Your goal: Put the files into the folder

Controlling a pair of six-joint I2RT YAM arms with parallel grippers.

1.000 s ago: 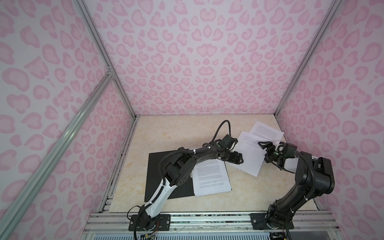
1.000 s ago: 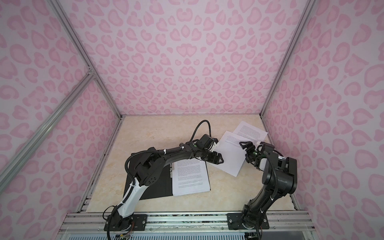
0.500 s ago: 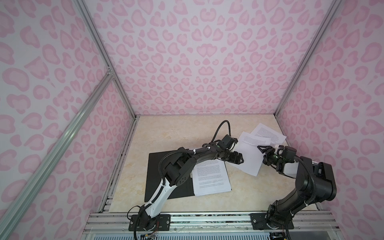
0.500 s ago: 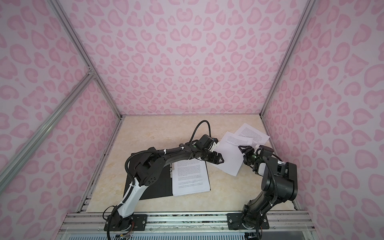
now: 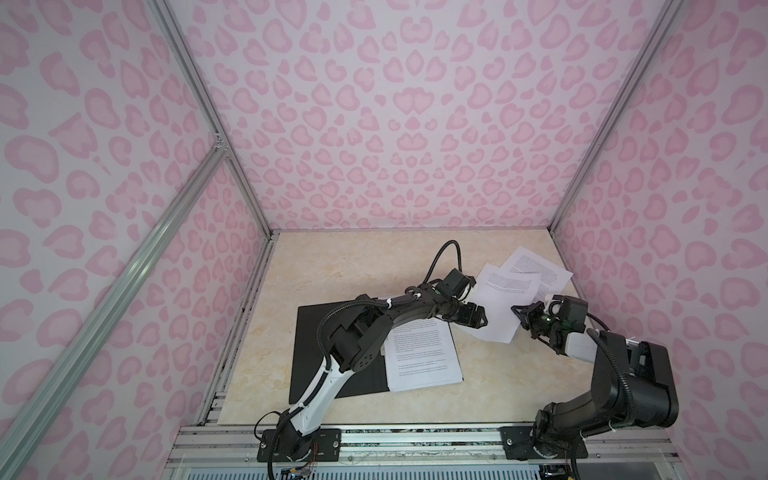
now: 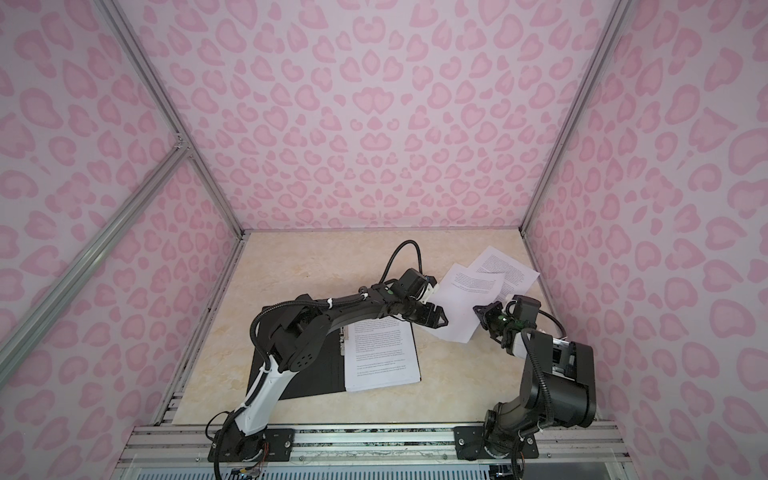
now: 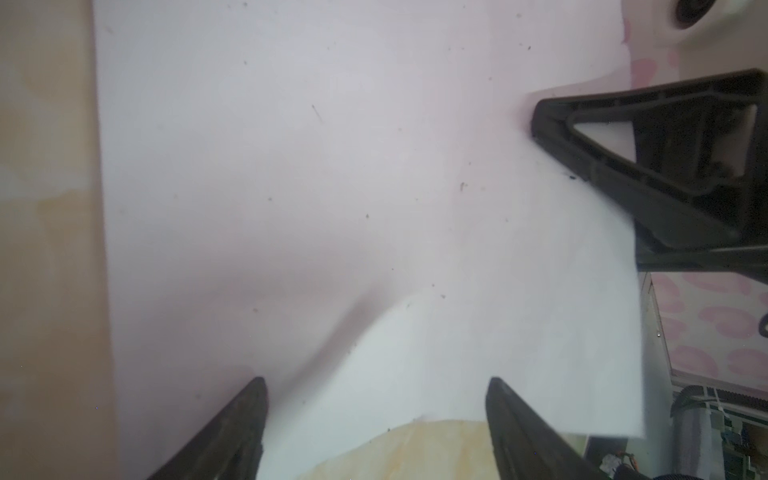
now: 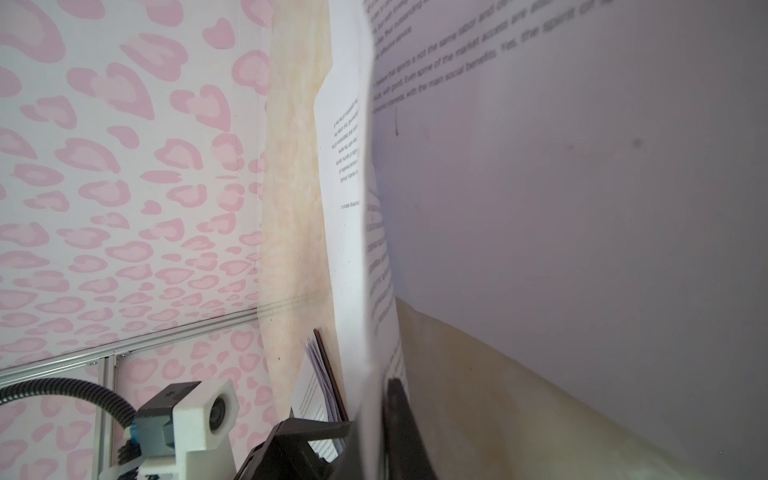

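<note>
The folder [image 5: 332,353] [image 6: 299,365] lies open on the table, black inside up, with one printed file [image 5: 422,357] [image 6: 380,357] on its right half. Two more files lie at the back right. The nearer file [image 5: 498,303] [image 6: 461,307] is bent up off the table, and my right gripper [image 5: 517,311] [image 6: 478,309] [image 8: 380,399] is shut on its right edge. My left gripper [image 5: 482,322] [image 6: 442,322] [image 7: 376,386] stands open at that file's left edge, a curled corner of the paper between its fingers. The farther file [image 5: 540,270] [image 6: 511,266] lies flat, partly under the nearer one.
Pink-patterned walls close in the beige table [image 5: 353,274] on three sides; the right wall [image 5: 623,291] stands close behind the right arm. An aluminium rail [image 5: 415,440] runs along the front edge, carrying both arm bases.
My right gripper has gone from open to shut on the nearer file's edge, and that file has bent up and shifted slightly. The left arm has not moved.
</note>
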